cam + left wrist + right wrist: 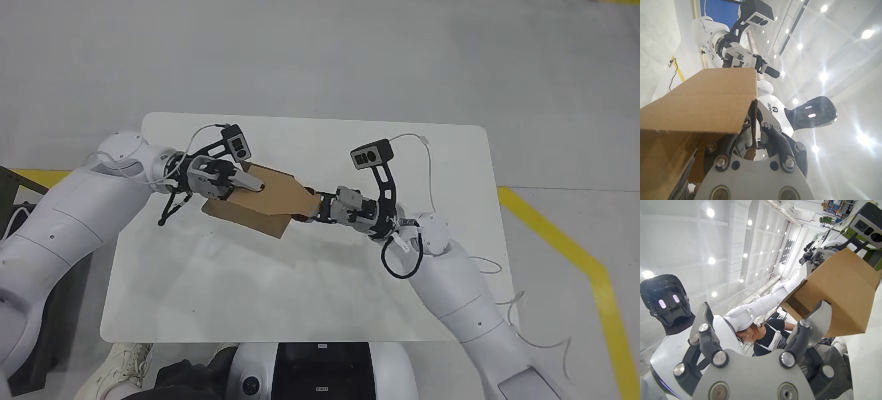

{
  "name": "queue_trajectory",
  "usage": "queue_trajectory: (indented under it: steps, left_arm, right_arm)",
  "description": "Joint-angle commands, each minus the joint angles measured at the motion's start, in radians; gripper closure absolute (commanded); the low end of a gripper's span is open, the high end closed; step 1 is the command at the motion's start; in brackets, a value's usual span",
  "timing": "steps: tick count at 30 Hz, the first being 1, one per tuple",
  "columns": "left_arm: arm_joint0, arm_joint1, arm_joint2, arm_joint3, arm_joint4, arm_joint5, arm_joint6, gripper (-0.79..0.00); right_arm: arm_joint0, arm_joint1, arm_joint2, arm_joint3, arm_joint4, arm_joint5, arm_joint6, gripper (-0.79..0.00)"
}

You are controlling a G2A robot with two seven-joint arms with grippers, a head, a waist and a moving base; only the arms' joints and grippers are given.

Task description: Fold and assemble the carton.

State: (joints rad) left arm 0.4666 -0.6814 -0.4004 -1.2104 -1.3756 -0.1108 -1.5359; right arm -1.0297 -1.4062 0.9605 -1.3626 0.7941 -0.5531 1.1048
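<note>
The left pincer (754, 117) is clamping tight on a raw corrugated edge of the carton (702, 102), its fingers (772, 132) nearly meeting with the cardboard sandwiched between them. The right pincer (762, 315) is standing spread wide and gripping nothing. One of its prongs is lying against a brown side wall of the carton while the other is sticking out free, well apart from it. The carton is sitting between the two arms, half formed. Its brown panels are standing out at angles, with one flap hanging loose at the end near the right pincer. In the top view it is lying over the far middle part of the white table (300, 290), with the left pincer at one end and the right pincer at the other.
</note>
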Motion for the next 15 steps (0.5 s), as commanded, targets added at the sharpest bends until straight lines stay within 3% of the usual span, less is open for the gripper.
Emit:
queue_trajectory:
  steps: [1,15]
  left_arm:
    - [-0.001,-0.001,0.003,0.001,0.000,0.001,0.000,0.000]
    - [-0.015,0.004,-0.019,0.095,-0.002,-0.051,0.000,0.000]
  right_arm:
    - [0.005,-0.002,-0.006,0.006,-0.004,-0.001,-0.003,-0.785]
    - [-0.068,0.022,0.109,-0.077,0.000,0.010,-0.015,-0.785]
